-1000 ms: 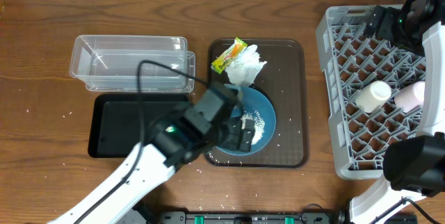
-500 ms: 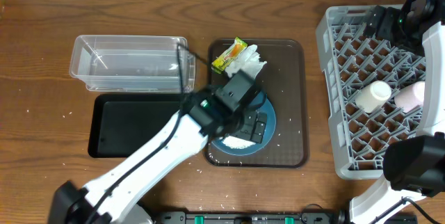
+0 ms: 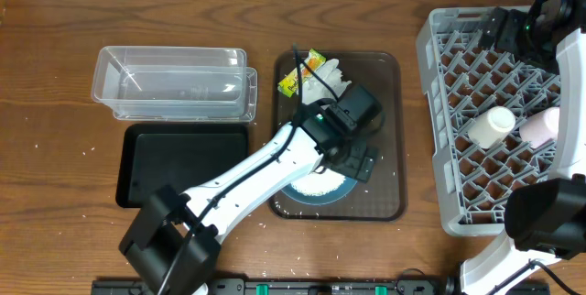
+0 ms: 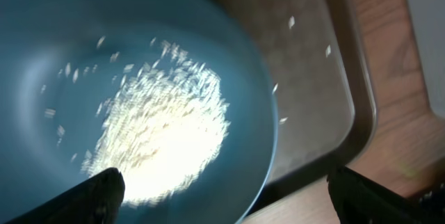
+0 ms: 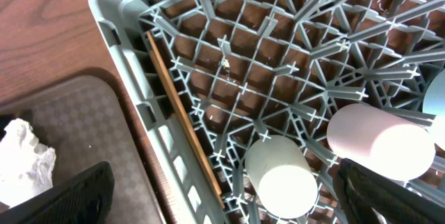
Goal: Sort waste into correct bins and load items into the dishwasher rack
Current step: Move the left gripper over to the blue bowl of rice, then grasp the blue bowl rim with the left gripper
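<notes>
The large blue bowl [image 3: 311, 188] sits on the brown tray with a heap of white rice [image 4: 163, 144] inside it. My left gripper [image 3: 360, 160] is open over the bowl's right rim, and that rim lies between its fingertips [image 4: 236, 206]. The crumpled tissue [image 3: 330, 81] and the snack wrapper [image 3: 300, 71] lie at the tray's far end. My right gripper [image 5: 229, 206] is open and empty above the grey rack [image 3: 439, 103]. The rack holds the white cup [image 5: 281, 179], the pink cup [image 5: 379, 144] and a wooden chopstick [image 5: 182, 109]. The small light-blue dish is not clearly in view.
The clear tub [image 3: 172, 84] stands at the back left, with the black tray [image 3: 179, 162] in front of it. The brown tray [image 3: 385, 103] lies between them and the rack. Stray rice grains dot the brown tray [image 4: 327, 50] and the table.
My left arm has swung from the bowl's left side across it to its right rim. The right arm has not moved.
</notes>
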{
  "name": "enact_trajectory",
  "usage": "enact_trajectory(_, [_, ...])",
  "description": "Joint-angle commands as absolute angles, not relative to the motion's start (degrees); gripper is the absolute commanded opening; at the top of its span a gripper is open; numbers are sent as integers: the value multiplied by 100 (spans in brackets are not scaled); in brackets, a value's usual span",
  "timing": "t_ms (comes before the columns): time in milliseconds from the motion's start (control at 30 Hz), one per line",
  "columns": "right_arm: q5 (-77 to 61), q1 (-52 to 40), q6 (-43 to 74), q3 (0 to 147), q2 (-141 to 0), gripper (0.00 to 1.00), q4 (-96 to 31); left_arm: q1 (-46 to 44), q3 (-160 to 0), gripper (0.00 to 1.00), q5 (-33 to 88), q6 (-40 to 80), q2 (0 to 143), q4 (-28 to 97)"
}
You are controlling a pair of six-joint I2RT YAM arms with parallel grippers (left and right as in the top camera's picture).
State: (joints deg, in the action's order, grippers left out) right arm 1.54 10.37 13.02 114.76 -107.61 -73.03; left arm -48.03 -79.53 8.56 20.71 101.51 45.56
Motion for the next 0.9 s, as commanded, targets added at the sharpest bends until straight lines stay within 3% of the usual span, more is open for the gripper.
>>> enact_trajectory(0, [213, 1044, 1367, 11489, -10790, 99, -7306, -4912, -8025, 95, 563, 2001, 10239, 4427])
enact_trajectory(233, [213, 1044, 1367, 11489, -10790, 99, -7306, -5256, -8020, 84, -545, 2589, 10278, 4383])
enact_trajectory(467, [213, 1044, 1367, 11489, -10790, 99, -7306, -5430, -7996, 79, -657, 2805, 10311, 4329])
enact_trajectory(867, [213, 1044, 1367, 11489, -10790, 99, -7306, -5607, -7994, 78, -672, 3035, 11126, 3970])
